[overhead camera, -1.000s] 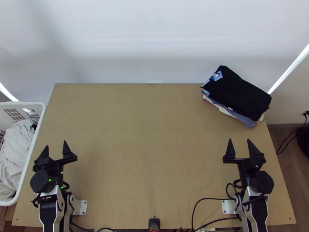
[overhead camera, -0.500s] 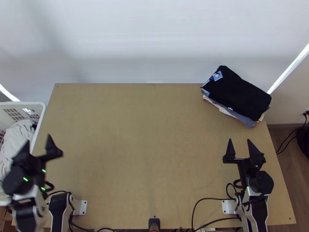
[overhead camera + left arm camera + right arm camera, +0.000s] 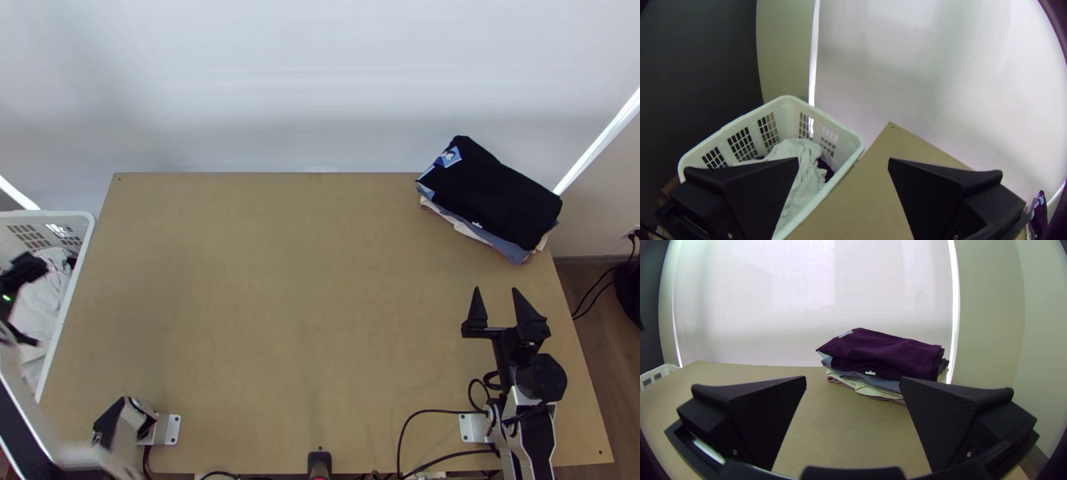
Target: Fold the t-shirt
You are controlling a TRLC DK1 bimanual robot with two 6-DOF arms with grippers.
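Note:
In the top view my left gripper is over the laundry basket at the left, its fingers apart above pale crumpled cloth. The left wrist view has that gripper open and holding nothing, with the bunched cloth lower down inside the basket; no t-shirt outline can be told in it. My right gripper stands open and empty over the table's right side. From its wrist, the open gripper faces a stack of folded clothes.
Folded clothes, a dark one on top, lie stacked at the table's far right corner. The white basket stands against the table's left edge. Bare wood spans the middle. Cables run along the near edge.
The left arm has swung left from above the table's left side to over the basket, its gripper turning outward. The right arm and the folded stack have kept their places.

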